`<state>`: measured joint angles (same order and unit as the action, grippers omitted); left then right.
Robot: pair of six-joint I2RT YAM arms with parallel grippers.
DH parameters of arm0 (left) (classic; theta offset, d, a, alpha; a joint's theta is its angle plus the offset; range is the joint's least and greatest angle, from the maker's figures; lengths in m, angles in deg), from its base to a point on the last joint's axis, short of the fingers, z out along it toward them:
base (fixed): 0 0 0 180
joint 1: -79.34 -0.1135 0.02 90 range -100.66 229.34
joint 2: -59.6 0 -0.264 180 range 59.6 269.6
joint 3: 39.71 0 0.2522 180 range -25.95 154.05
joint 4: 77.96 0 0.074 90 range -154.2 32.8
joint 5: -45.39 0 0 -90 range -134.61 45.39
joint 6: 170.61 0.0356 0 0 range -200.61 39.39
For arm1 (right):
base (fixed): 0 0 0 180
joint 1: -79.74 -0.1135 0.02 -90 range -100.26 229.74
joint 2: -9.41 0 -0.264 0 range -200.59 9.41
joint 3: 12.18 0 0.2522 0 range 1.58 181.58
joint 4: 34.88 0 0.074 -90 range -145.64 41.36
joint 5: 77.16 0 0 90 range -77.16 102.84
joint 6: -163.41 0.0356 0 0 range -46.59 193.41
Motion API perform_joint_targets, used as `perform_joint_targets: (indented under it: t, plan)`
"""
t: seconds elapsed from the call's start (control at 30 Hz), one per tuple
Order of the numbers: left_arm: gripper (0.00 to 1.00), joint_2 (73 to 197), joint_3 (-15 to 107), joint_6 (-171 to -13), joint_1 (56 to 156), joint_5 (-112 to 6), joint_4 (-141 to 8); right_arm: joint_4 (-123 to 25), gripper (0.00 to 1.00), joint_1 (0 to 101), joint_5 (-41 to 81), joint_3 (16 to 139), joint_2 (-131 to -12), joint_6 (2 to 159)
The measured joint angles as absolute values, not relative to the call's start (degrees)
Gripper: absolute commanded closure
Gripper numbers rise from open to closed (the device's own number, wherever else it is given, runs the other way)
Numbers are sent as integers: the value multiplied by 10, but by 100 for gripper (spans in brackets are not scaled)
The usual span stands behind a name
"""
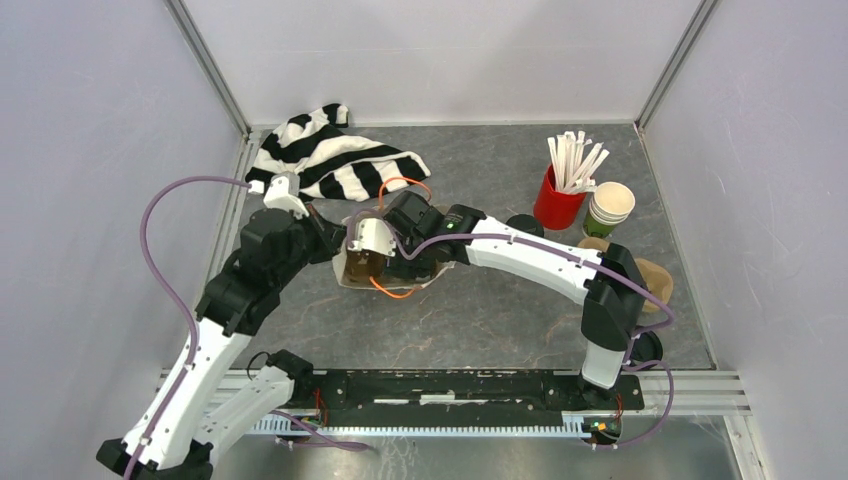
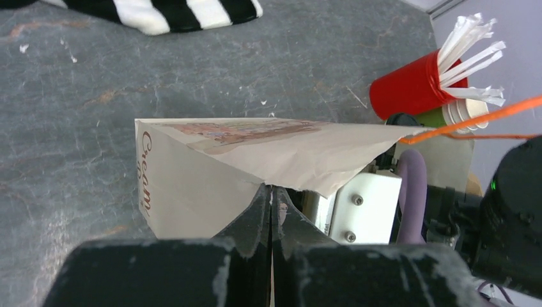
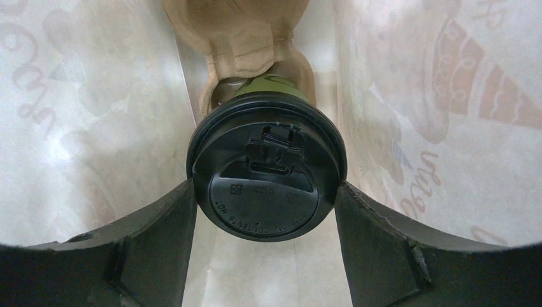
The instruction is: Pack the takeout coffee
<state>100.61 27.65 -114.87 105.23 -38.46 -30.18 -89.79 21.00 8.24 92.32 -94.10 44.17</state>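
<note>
Paper bag (image 2: 192,185), rim pinched by the left hand (image 2: 271,195) so the right hand (image 3: 265,204) can seat its gripped lidded cup (image 3: 265,169) inside

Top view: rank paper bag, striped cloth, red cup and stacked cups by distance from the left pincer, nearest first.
1. paper bag: pinched in the shut left pincer, mid-table.
2. striped cloth: behind it, towards the far left corner.
3. red cup: holds white sticks, far right.
4. stacked cups: just right of the red cup, farthest.
</note>
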Motion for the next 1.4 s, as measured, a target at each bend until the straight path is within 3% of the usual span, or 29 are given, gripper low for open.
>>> perform_joint_targets:
  t: [0.37, 0.87, 1.13, 1.27, 1.4]
  plan:
    - [98, 1108, 413, -1220, 1052, -352, -147, -979, 81, 195, 107, 929, -932, 526]
    - [98, 1128, 414, -1221, 1052, -311, -116, -910, 77, 192, 87, 953, -989, 499]
    - [98, 1126, 407, -1221, 1052, -298, -116, -918, 53, 192, 82, 976, -1005, 487]
    - [98, 1120, 406, -1221, 1052, -297, -116, -934, 33, 192, 85, 989, -1006, 499]
    - [98, 1110, 405, -1221, 1052, -296, -116, -963, 23, 192, 95, 1010, -1006, 522]
